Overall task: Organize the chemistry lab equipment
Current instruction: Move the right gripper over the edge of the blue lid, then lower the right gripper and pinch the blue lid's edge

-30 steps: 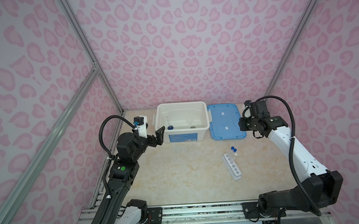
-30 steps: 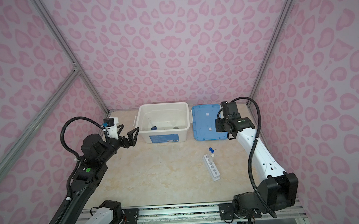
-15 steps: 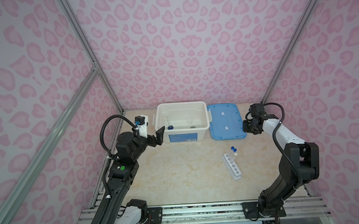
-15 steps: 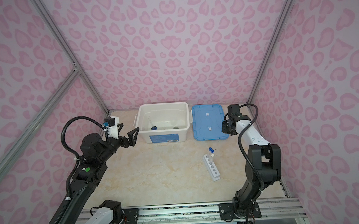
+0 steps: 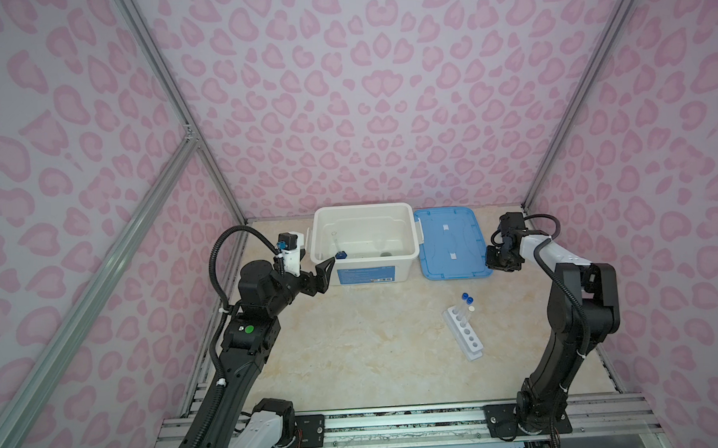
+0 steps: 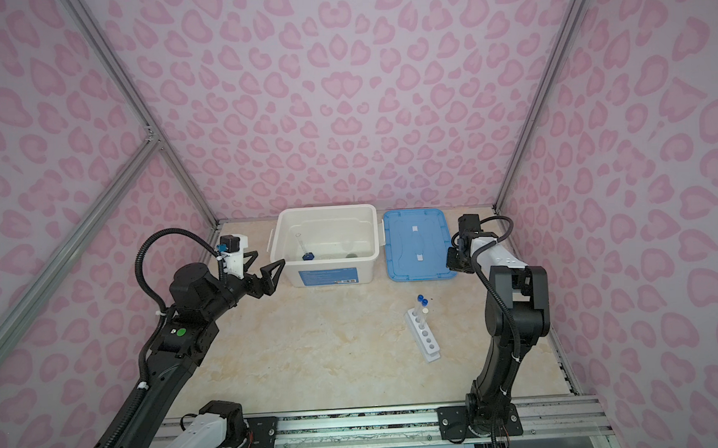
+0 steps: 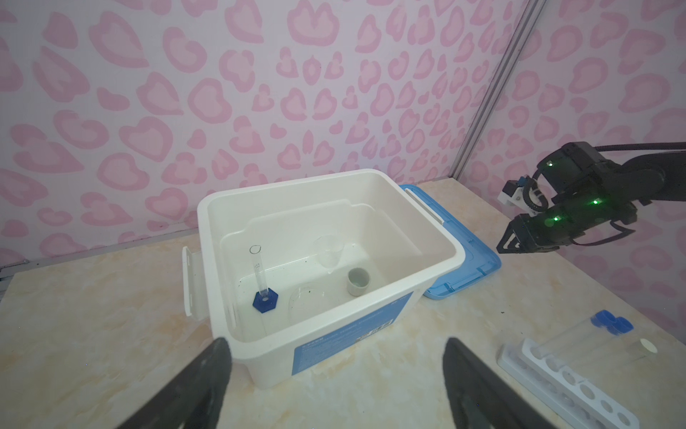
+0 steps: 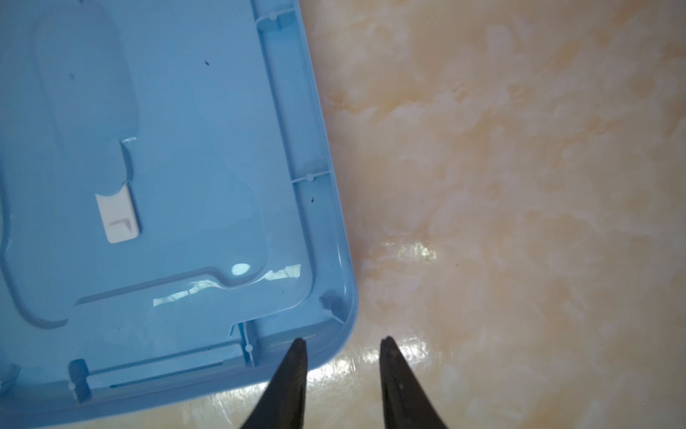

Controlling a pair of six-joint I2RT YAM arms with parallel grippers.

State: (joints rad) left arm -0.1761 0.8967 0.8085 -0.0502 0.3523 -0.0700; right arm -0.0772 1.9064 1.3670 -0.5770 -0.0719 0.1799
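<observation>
Beige counter (image 5: 354, 341): glossy marbled stone pattern, with glare patches in the right wrist view.
White rack (image 5: 465, 334): plastic bar with a row of round holes. It lies slantwise on the counter, nearest of the lab things. Its near end is cut off in the left wrist view.
Clear tubes (image 7: 579, 334): thin plastic, two with blue caps (image 5: 467, 299) and one with a white cap, at the rack's far end. Their walls almost vanish against the counter. I cannot tell whether they stand in holes or lean on the rack.
Left hand (image 6: 270, 257): black fingers spread wide and empty, hovering just before the left front corner of the bin (image 5: 363, 208). Only the tips show in its wrist view.
Right hand (image 8: 343, 338): pointed black fingers partly apart over the near right corner of the lid (image 8: 185, 185). One tip is over the rim, the other over bare counter. Nothing is seen held, and contact cannot be judged.
Bin: smooth white plastic, rounded rectangle, open, with a blue label on the front.
Cylinder (image 7: 260, 275): slim and clear, upright on a blue six-sided foot, inside the bin at its left.
Dish (image 7: 306, 297): round and clear, on the bin floor. Only a faint outline shows, partly hidden by the front wall.
Small cup (image 7: 358, 281): squat, whitish, on the bin floor.
Clear cup (image 7: 328, 252): tapered, faint, behind the small cup.
Lid: blue plastic with a ribbed rim and white clips, flat on the counter just right of the bin.
</observation>
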